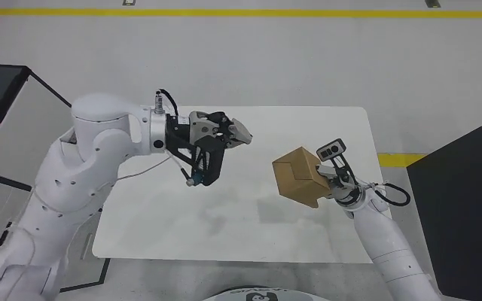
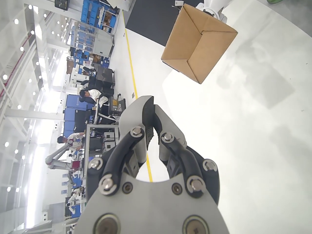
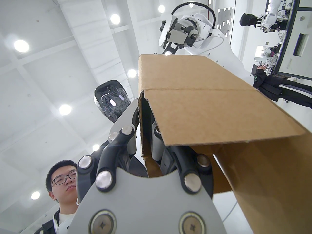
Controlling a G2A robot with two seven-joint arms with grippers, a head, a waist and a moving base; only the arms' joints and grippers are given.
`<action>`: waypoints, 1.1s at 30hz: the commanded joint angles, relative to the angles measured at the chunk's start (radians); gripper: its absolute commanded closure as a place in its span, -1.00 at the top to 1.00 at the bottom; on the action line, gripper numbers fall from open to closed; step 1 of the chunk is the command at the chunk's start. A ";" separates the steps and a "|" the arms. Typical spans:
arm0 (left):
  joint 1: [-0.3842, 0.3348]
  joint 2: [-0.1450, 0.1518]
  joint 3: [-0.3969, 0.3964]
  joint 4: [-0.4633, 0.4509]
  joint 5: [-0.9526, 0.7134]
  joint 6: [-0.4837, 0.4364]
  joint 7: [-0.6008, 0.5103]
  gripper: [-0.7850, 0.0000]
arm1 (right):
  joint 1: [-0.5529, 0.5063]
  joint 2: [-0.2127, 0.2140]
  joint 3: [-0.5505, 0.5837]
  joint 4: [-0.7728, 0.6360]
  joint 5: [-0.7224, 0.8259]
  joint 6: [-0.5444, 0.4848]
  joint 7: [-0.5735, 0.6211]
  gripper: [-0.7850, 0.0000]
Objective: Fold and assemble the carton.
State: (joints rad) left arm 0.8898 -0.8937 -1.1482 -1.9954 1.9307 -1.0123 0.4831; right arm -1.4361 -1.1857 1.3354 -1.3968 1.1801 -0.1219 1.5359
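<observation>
A brown cardboard carton point(image 1: 300, 175), folded into a box shape, hangs tilted above the right part of the white table point(image 1: 226, 226). My right gripper point(image 3: 144, 132) is shut on one wall of the carton point(image 3: 207, 103), a finger on each side of the panel, with an unfolded flap lying over it. In the left wrist view the carton point(image 2: 198, 43) shows its closed end with overlapping flaps. My left gripper point(image 1: 242, 135) is held above the table's middle, well left of the carton, and its fingers point(image 2: 152, 113) are shut with nothing between them.
The table's right edge runs just behind the right arm. A black panel point(image 1: 452, 211) stands at the right and a black frame point(image 1: 15, 83) at the far left. A yellow floor line point(image 1: 241, 13) runs beyond the table.
</observation>
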 commanded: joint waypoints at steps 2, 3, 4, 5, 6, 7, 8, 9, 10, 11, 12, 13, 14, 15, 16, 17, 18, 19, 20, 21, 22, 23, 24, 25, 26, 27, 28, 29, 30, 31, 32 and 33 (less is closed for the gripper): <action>0.040 0.019 -0.041 -0.015 -0.009 0.000 0.016 1.00 | 0.000 0.000 0.000 0.000 0.000 0.000 0.000 -1.00; 0.053 0.025 -0.056 -0.018 -0.014 0.000 0.020 1.00 | 0.000 0.000 0.000 0.000 0.000 0.000 0.000 -1.00; 0.067 0.031 -0.073 -0.020 -0.025 0.000 0.024 1.00 | 0.000 0.000 0.000 0.000 0.000 0.000 0.000 -1.00; 0.083 0.037 -0.090 -0.025 -0.036 0.000 0.029 1.00 | 0.000 0.000 0.000 0.000 0.000 0.000 0.000 -1.00; 0.099 0.043 -0.108 -0.028 -0.050 0.000 0.036 1.00 | 0.000 0.000 0.000 0.000 0.000 0.000 0.000 -1.00; 0.118 0.049 -0.126 -0.032 -0.064 0.000 0.042 1.00 | 0.000 0.000 0.000 0.000 0.000 0.000 0.000 -1.00; 0.137 0.056 -0.143 -0.037 -0.072 0.000 0.047 1.00 | 0.000 0.000 0.000 0.000 0.000 0.000 0.000 -1.00; 0.156 0.063 -0.162 -0.040 -0.084 0.000 0.052 1.00 | 0.000 0.000 0.000 0.000 0.000 0.000 0.000 -1.00; 0.175 0.070 -0.185 -0.042 -0.102 0.000 0.061 1.00 | 0.000 0.000 0.000 0.000 0.000 0.000 0.000 -1.00; 0.195 0.078 -0.208 -0.045 -0.114 0.000 0.069 1.00 | 0.000 0.000 0.000 0.000 0.000 0.000 0.000 -1.00; 0.216 0.085 -0.234 -0.047 -0.128 0.000 0.077 1.00 | 0.000 0.000 0.000 0.000 0.000 0.000 0.000 -1.00; 0.237 0.093 -0.261 -0.049 -0.139 0.000 0.082 1.00 | 0.000 0.000 0.000 0.000 0.000 0.000 0.000 -1.00; 0.261 0.101 -0.285 -0.051 -0.152 0.000 0.091 1.00 | 0.000 0.000 0.000 0.000 0.000 0.000 0.000 -1.00; 0.284 0.109 -0.311 -0.051 -0.161 0.000 0.094 1.00 | 0.000 0.000 0.000 0.000 0.000 0.000 0.000 -1.00; 0.308 0.117 -0.334 -0.053 -0.175 0.000 0.102 1.00 | 0.000 0.000 0.000 0.000 0.000 0.000 0.000 -1.00; 0.331 0.125 -0.358 -0.054 -0.192 0.000 0.114 1.00 | 0.000 0.000 0.000 0.000 0.000 0.000 0.000 -1.00; 0.351 0.133 -0.385 -0.053 -0.197 0.000 0.114 1.00 | 0.000 0.000 0.000 0.000 0.000 0.000 0.000 -1.00; 0.374 0.141 -0.407 -0.056 -0.203 0.000 0.117 1.00 | 0.000 0.000 0.000 0.000 0.000 0.000 0.000 -1.00; 0.396 0.148 -0.431 -0.056 -0.216 0.000 0.124 1.00 | 0.000 0.000 0.000 0.000 0.000 0.000 0.000 -1.00; 0.416 0.155 -0.454 -0.058 -0.220 0.000 0.124 1.00 | 0.000 0.000 0.000 0.000 0.000 0.000 0.000 -1.00; 0.437 0.162 -0.473 -0.064 -0.223 0.000 0.125 1.00 | 0.000 0.000 0.000 0.000 0.000 0.000 0.000 -1.00; 0.456 0.169 -0.490 -0.072 -0.228 0.000 0.128 1.00 | 0.000 0.000 0.000 0.000 0.000 0.000 0.000 -1.00; 0.473 0.175 -0.506 -0.077 -0.238 0.000 0.136 1.00 | 0.000 0.000 0.000 0.000 0.000 0.000 0.000 -1.00; 0.489 0.181 -0.517 -0.086 -0.247 0.000 0.148 1.00 | 0.000 0.000 0.000 0.000 0.000 0.000 0.000 -1.00; 0.501 0.186 -0.526 -0.094 -0.255 0.000 0.161 1.00 | 0.000 0.000 0.000 0.000 0.000 0.000 0.000 -1.00; 0.501 0.186 -0.526 -0.094 -0.255 0.000 0.161 1.00 | 0.000 0.000 0.000 0.000 0.000 0.000 0.000 -1.00; 0.501 0.186 -0.526 -0.094 -0.255 0.000 0.161 1.00 | 0.000 0.000 0.000 0.000 0.000 0.000 0.000 -1.00; 0.501 0.186 -0.526 -0.094 -0.255 0.000 0.161 1.00 | 0.000 0.000 0.000 0.000 0.000 0.000 0.000 -1.00; 0.501 0.186 -0.526 -0.094 -0.255 0.000 0.161 1.00 | 0.000 0.000 0.000 0.000 0.000 0.000 0.000 -1.00; 0.501 0.186 -0.526 -0.094 -0.255 0.000 0.161 1.00 | 0.000 0.000 0.000 0.000 0.000 0.000 0.000 -1.00; 0.501 0.186 -0.526 -0.094 -0.255 0.000 0.161 1.00 | 0.000 0.000 0.000 0.000 0.000 0.000 0.000 -1.00; 0.501 0.186 -0.526 -0.094 -0.255 0.000 0.161 1.00 | 0.000 0.000 0.000 0.000 0.000 0.000 0.000 -1.00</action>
State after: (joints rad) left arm 1.3906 -0.7072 -1.6743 -2.0895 1.6761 -1.0123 0.6440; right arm -1.4361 -1.1857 1.3354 -1.3968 1.1801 -0.1219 1.5359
